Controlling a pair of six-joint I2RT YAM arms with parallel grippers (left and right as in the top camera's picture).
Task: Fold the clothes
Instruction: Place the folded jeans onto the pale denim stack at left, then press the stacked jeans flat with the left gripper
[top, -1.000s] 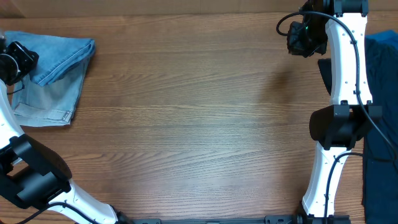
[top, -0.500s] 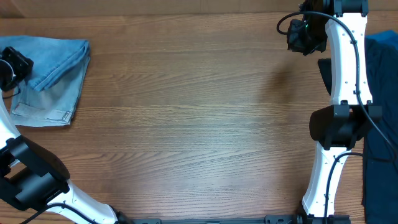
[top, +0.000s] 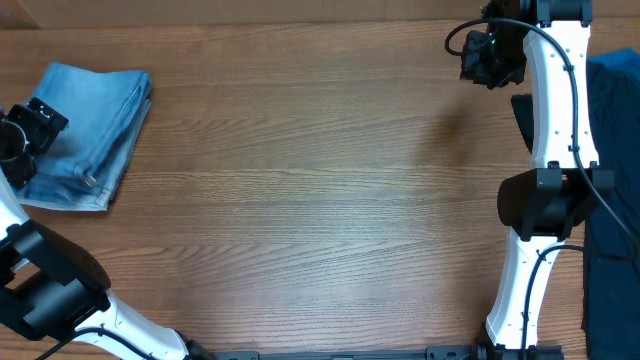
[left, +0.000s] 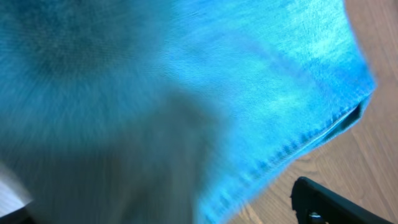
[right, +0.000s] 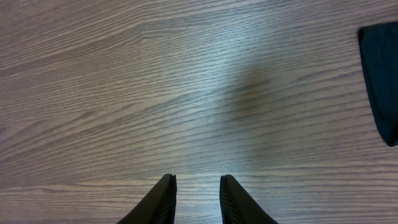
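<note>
- My left gripper (top: 22, 140) hung over the far-left corner of the wooden table (top: 300, 200), directly above the folded jeans (top: 95, 115). From overhead I could not make out how its jaws stood.
- Its wrist camera gave me a blurred picture almost filled with blue denim. Only one black finger (left: 323, 202) showed, low at the right, so I could not tell whether the jaws were spread or pinching cloth.
- The jeans lay on that far-left corner of the table as a folded light-blue bundle, with a paler layer showing along the side nearer the table's front edge. In the left wrist view a stitched seam ran diagonally, with bare wood just beyond it.
- My right gripper (right: 197, 183) hovered above the far-right part of the table, pointing down at the wood. Its two fingers stood slightly parted with only wood grain visible between them, and it gripped nothing.
- A dark navy garment (top: 612, 150) lay along the table's right edge, just beside the right arm. One dark corner of it showed at the upper right of the right wrist view, well apart from the fingers.
</note>
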